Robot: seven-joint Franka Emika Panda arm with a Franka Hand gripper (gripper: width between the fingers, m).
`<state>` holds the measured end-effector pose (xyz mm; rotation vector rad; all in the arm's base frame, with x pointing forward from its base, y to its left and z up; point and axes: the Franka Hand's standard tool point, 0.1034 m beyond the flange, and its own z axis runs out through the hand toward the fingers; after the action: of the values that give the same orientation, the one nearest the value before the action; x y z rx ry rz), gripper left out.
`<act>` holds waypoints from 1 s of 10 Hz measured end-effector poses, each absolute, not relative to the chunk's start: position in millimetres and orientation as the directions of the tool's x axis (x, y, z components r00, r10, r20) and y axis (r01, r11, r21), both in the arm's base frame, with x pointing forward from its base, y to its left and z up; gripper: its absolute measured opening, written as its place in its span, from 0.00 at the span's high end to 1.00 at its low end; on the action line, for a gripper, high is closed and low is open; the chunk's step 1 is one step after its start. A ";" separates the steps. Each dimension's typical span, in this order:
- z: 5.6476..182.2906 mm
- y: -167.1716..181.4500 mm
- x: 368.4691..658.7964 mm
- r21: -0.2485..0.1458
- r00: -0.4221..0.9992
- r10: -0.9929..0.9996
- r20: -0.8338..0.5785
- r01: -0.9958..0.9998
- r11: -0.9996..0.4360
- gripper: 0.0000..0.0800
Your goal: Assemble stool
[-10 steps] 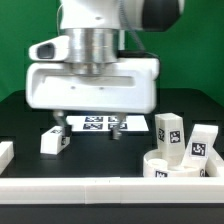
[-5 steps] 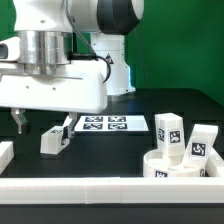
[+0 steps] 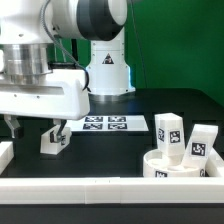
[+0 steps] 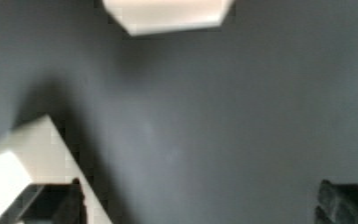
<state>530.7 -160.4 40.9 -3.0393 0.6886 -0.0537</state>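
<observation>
gripper [image 3: 32, 128] further toward exterior view's left, fingers apart, near the lying leg [image 3: 53, 142]

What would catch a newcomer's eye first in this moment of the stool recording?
The big white arm fills the exterior view's left, its hand hanging open just above a short white leg lying on the black table. At the exterior view's right, two tagged legs stand in the round seat.

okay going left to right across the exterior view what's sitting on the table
The hand low at the far left → a loose stool leg just beside it → the marker board → two upright stool legs standing in the round seat disc.
</observation>
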 end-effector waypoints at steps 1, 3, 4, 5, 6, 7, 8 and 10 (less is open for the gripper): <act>42.8 -158.9 530.1 -0.046 0.894 -0.448 0.022 -0.447 -0.893 0.19; 41.9 -157.5 528.3 -0.048 0.895 -0.447 0.003 -0.446 -0.894 0.19; 41.1 -152.9 524.0 -0.065 0.892 -0.447 -0.065 -0.450 -0.891 0.19; 40.4 -150.6 523.2 -0.077 0.887 -0.446 -0.120 -0.456 -0.887 0.19; 36.4 -147.7 519.2 -0.085 0.878 -0.443 -0.181 -0.463 -0.882 0.19; 33.5 -146.3 517.0 -0.090 0.871 -0.437 -0.222 -0.465 -0.881 0.19; 33.5 -143.4 511.6 -0.100 0.856 -0.418 -0.306 -0.465 -0.880 0.19; 29.8 -144.8 508.6 -0.107 0.825 -0.393 -0.406 -0.470 -0.876 0.19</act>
<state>508.6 -144.8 29.8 -2.8047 0.6704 0.5598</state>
